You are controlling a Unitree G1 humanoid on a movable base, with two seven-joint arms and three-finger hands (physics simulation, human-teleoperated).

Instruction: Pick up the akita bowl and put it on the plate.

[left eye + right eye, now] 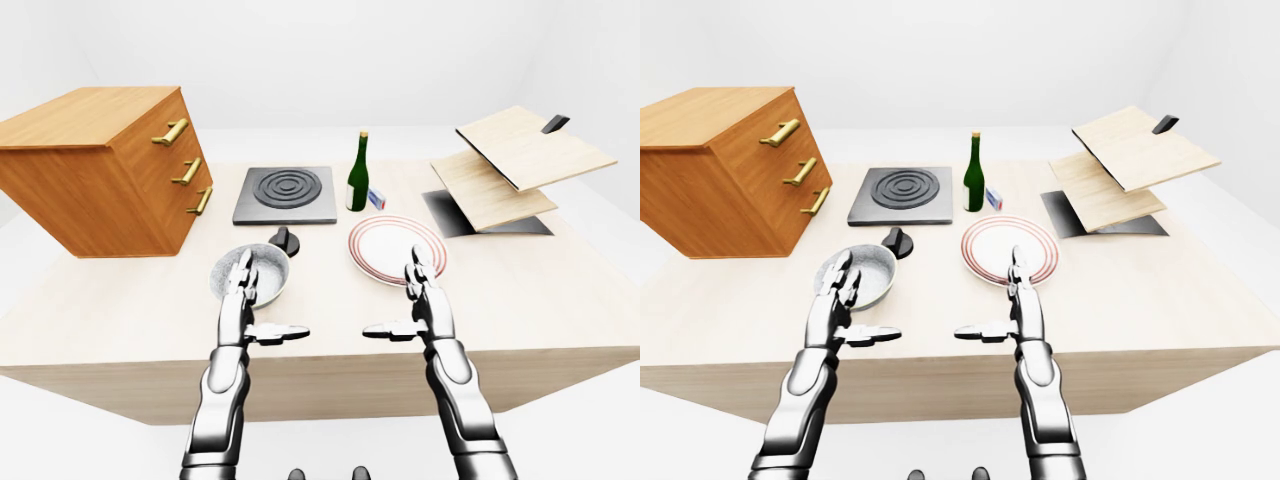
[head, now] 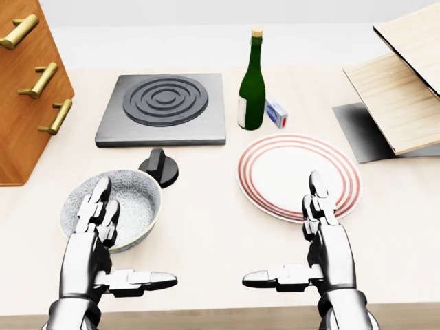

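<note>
While both hands hang just over the near edge of the table [image 2: 206, 227], the relation that matters is between the left hand [image 2: 93, 237] and the bowl [image 2: 134, 196]; in the head view the bowl sits at lower left, directly beyond that hand's fingertips, which overlap its near rim in the picture, though whether they touch it I cannot tell; the bowl is round, so it has no long axis to line up with, and its opening faces up; the left hand is plainly the nearer one, the right hand [image 2: 323, 237] being well off to the right with its fingertips over the near rim of the plate [image 2: 275, 172]; both hands are spread open, fingers straight and pointing away from the robot, thumbs turned inward toward each other, gripping nothing; the plate lies to the right of the bowl, apart from it, with bare tabletop between; a likely grasp would be to close the left fingers over the bowl's near rim, then carry it rightward; by count: one bowl, one plate, one green bottle [image 2: 252, 82], one small box [image 2: 276, 113] beside it, one black hotplate [image 2: 163, 106], one black knob [image 2: 159, 167], one wooden chest of drawers [image 1: 100, 165] with three brass handles, and two robot hands.
</note>
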